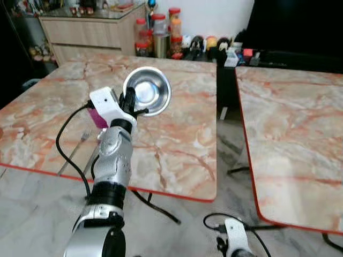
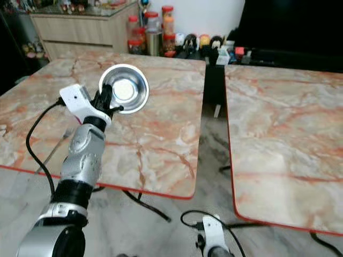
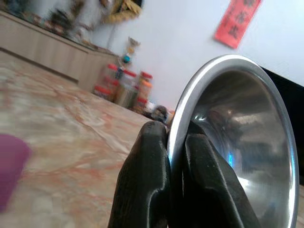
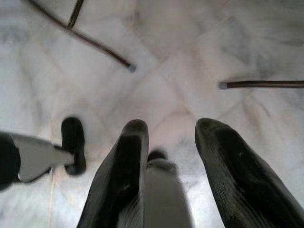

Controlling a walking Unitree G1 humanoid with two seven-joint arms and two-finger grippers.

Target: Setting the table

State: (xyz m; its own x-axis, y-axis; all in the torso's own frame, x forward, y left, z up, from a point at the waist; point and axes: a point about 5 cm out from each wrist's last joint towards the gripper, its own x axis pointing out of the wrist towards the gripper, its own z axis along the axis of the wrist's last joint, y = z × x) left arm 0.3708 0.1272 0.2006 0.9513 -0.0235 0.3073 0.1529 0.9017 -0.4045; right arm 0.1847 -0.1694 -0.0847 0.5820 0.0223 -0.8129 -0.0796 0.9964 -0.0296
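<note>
A shiny steel bowl [image 1: 149,90] is held tilted on its edge above the left marble table [image 1: 177,144]. My left gripper [image 1: 129,105] is shut on the bowl's rim, one finger inside and one outside, as the left wrist view shows at the bowl [image 3: 237,137] and the fingers [image 3: 147,180]. A fork [image 1: 75,152] lies on the table near its front edge, left of my arm. A blurred purple object [image 3: 9,166] is beside the gripper. My right gripper [image 4: 171,130] hangs low, open, pointing at the floor.
A second marble table [image 1: 295,139] stands to the right, with a narrow gap [image 1: 228,123] between the two. Jars and bottles [image 1: 158,32] crowd the far edge. A wooden cabinet [image 1: 91,32] stands behind. Table legs [image 4: 95,45] cross the tiled floor.
</note>
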